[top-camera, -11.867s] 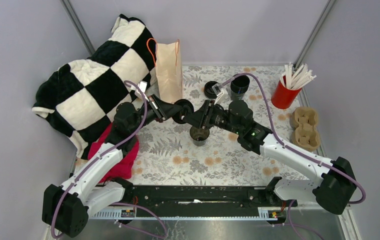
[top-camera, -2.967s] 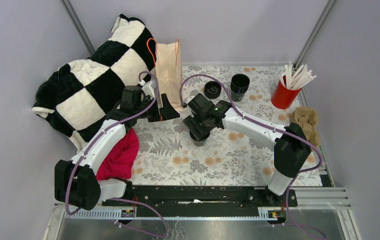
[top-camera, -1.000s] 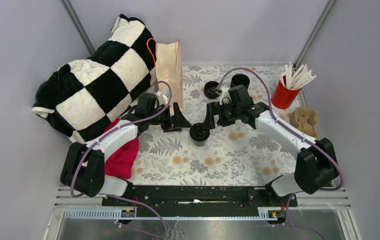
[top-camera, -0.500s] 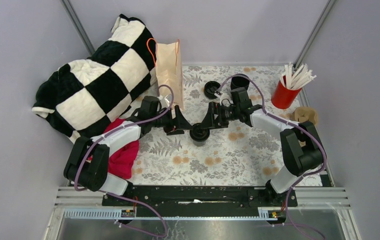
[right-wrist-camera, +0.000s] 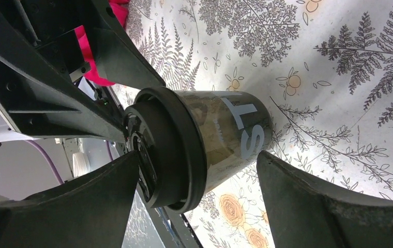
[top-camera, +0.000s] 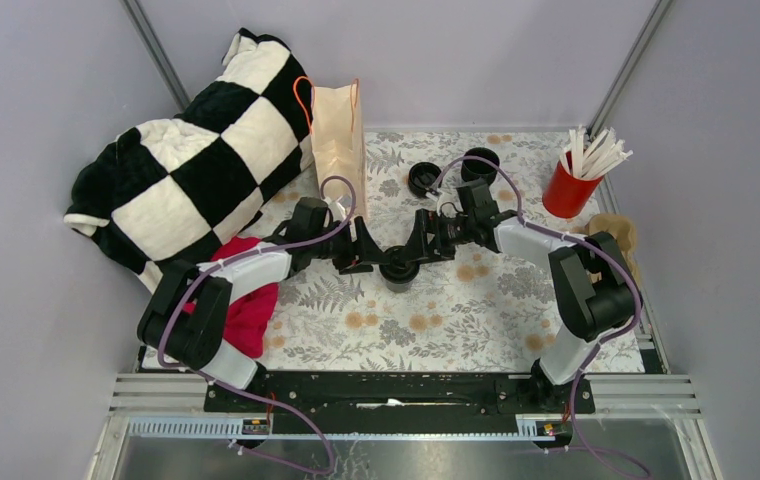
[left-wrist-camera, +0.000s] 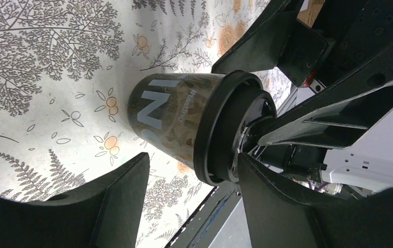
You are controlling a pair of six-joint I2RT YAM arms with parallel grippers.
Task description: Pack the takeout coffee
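Observation:
The takeout coffee (top-camera: 399,268), a clear cup with a round black lid, stands upright on the floral mat (top-camera: 456,320). My left gripper (top-camera: 374,257) reaches it from the left and my right gripper (top-camera: 422,247) from the right, both turned on their sides. In the left wrist view the cup (left-wrist-camera: 174,119) sits just beyond the open left gripper (left-wrist-camera: 193,157), one fingertip (left-wrist-camera: 246,165) against the lid top. In the right wrist view the cup (right-wrist-camera: 225,129) lies between the spread fingers of the open right gripper (right-wrist-camera: 198,155).
A brown paper bag (top-camera: 339,140) stands behind the left arm, beside a checkered blanket (top-camera: 196,150) and a red cloth (top-camera: 246,312). A lid stack (top-camera: 423,180), a cup stack (top-camera: 479,163), a red cup of straws (top-camera: 568,190) and a cardboard carrier (top-camera: 616,235) sit at the back right.
Both grippers have closed in on the cup from either side and now meet at it. Their jaws have widened. The cup has not moved.

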